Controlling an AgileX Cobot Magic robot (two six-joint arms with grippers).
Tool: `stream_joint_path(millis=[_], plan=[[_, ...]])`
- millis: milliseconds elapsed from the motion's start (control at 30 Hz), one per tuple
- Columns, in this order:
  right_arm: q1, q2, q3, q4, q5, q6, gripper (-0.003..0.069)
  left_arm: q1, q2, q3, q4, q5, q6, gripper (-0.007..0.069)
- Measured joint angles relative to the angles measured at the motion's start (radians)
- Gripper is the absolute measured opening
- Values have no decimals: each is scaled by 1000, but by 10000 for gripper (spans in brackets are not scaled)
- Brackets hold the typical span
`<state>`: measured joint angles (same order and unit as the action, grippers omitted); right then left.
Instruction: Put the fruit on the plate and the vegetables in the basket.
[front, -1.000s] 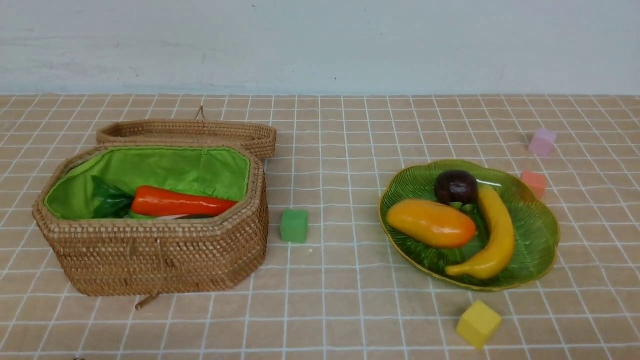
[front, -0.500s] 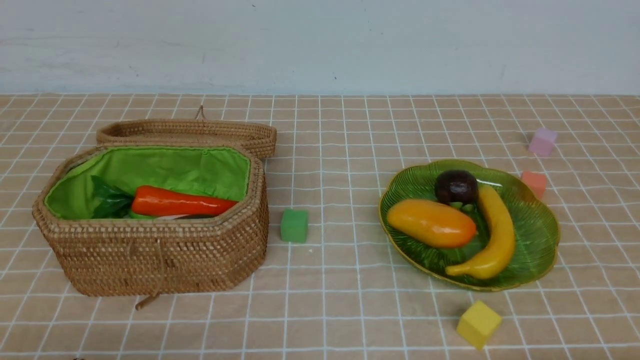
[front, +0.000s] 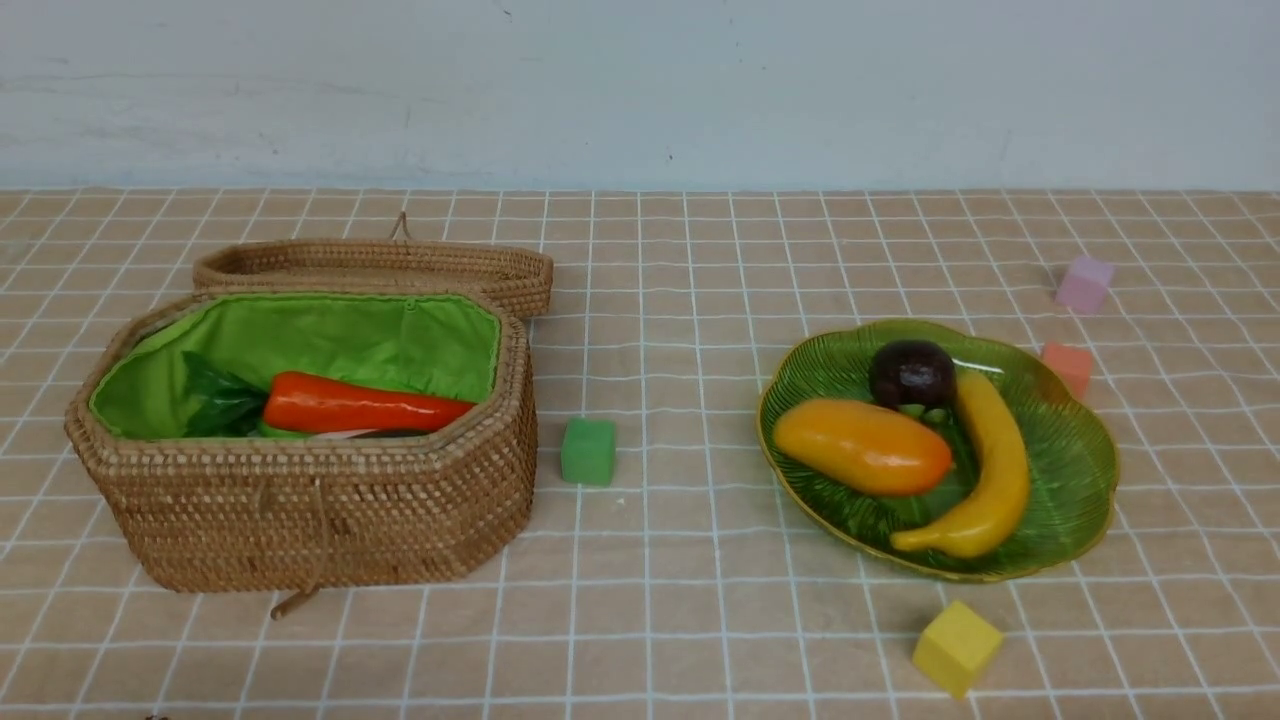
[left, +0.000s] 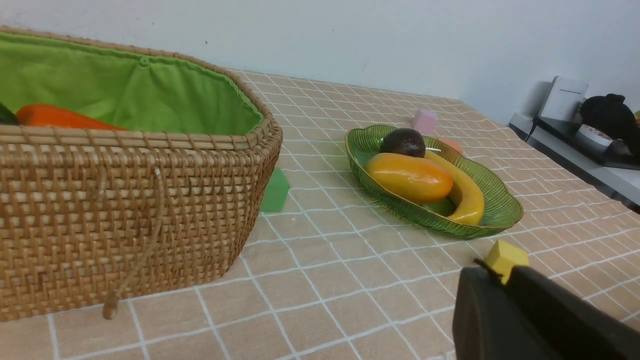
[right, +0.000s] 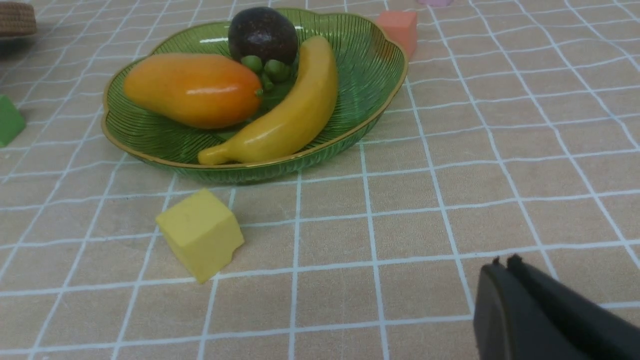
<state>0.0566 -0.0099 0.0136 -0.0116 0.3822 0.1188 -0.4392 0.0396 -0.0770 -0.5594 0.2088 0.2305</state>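
The brown wicker basket (front: 300, 500) stands open at the left, green-lined. In it lies an orange-red carrot (front: 360, 403) with dark green leaves (front: 220, 400); the basket's wall hides whatever lies below it. On the green glass plate (front: 1090, 470) at the right rest the mango (front: 860, 447), the banana (front: 990, 470) and the mangosteen (front: 911, 372). Neither arm shows in the front view. My left gripper (left: 497, 267) hovers well above the cloth, near the basket's front, shut and empty. My right gripper (right: 504, 262) is shut and empty, well short of the plate (right: 380, 100).
The basket's lid (front: 380, 265) lies flat behind it. Foam cubes dot the checked cloth: green (front: 588, 451) between basket and plate, yellow (front: 957, 647) in front of the plate, orange-pink (front: 1068, 365) and lilac (front: 1085, 283) behind it. A shelf with devices (left: 590, 130) stands beyond the table's right side.
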Motion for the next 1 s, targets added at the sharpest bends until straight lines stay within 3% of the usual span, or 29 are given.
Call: stream_joint_path(millis=[200, 367, 533, 567, 633, 767, 833, 900, 1000], plan=[[0, 0, 0, 0, 0, -2, -7, 0, 0, 0, 4, -18, 1, 69], [0, 0, 0, -3, 0, -2, -5, 10, 0, 0, 45, -151, 3, 71], [0, 0, 0, -3, 0, -2, -1, 207, -15, 0, 202, -191, -48, 18], [0, 0, 0, -3, 0, -2, -1, 207, -17, 0, 212, -191, -48, 13], [0, 0, 0, -3, 0, -2, -1, 303, -43, 4, 345, -123, -139, -13], [0, 0, 0, -3, 0, -2, -1, 352, -50, 74, 490, -71, -324, -13], [0, 0, 0, -3, 0, -2, -1, 352, -50, 93, 505, -39, -365, -13], [0, 0, 0, -3, 0, -2, -1, 354, -50, 104, 518, 106, -459, -13], [0, 0, 0, -3, 0, -2, -1, 354, -50, 108, 518, 168, -493, -13]])
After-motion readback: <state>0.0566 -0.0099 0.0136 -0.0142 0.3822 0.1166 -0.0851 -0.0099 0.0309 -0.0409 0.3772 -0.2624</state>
